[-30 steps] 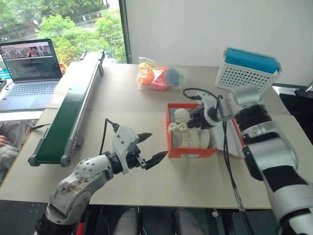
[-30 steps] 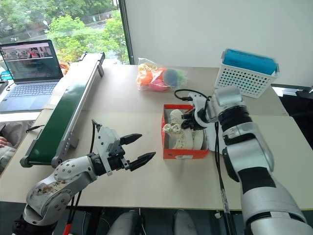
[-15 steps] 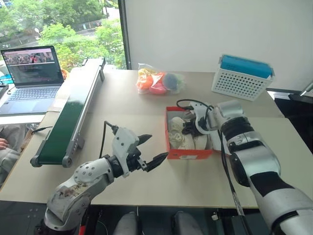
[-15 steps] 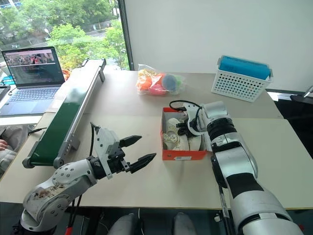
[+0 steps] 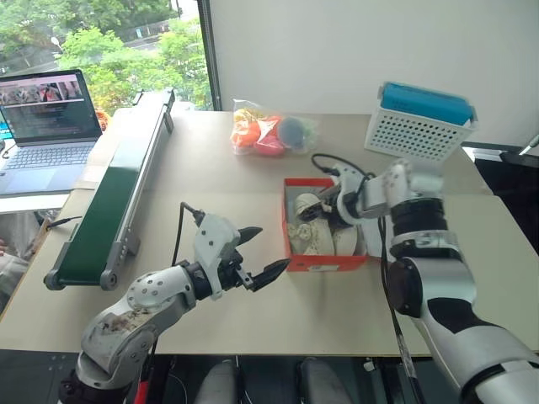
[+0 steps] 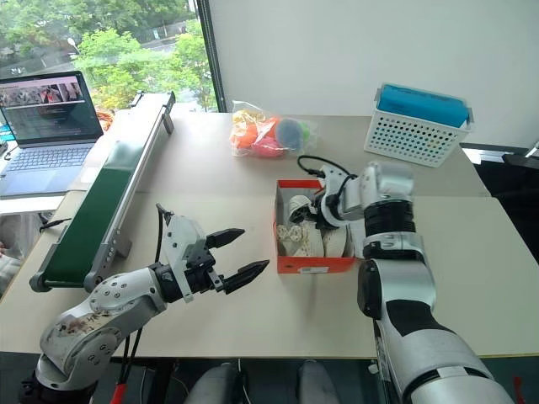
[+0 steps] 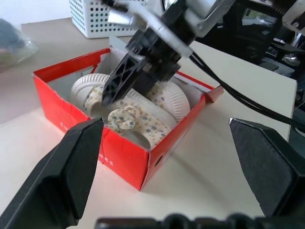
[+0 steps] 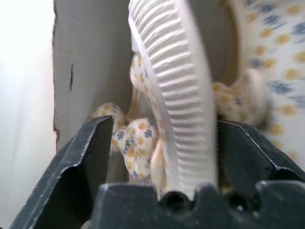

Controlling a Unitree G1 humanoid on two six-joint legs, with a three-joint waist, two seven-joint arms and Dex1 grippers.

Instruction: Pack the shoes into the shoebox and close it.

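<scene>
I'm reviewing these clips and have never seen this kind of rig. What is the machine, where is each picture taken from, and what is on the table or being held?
It is a humanoid robot with two arms. Two pictures come from cameras on its head, two from its wrists. On the table stands an open red shoebox with the shoes in it. The right gripper reaches into the box, its fingers on either side of a shoe's ribbed sole; whether it grips is unclear. The left gripper hovers open beside the box, holding nothing. Also there: a conveyor belt, a laptop, a bag of coloured balls and a white basket.
</scene>
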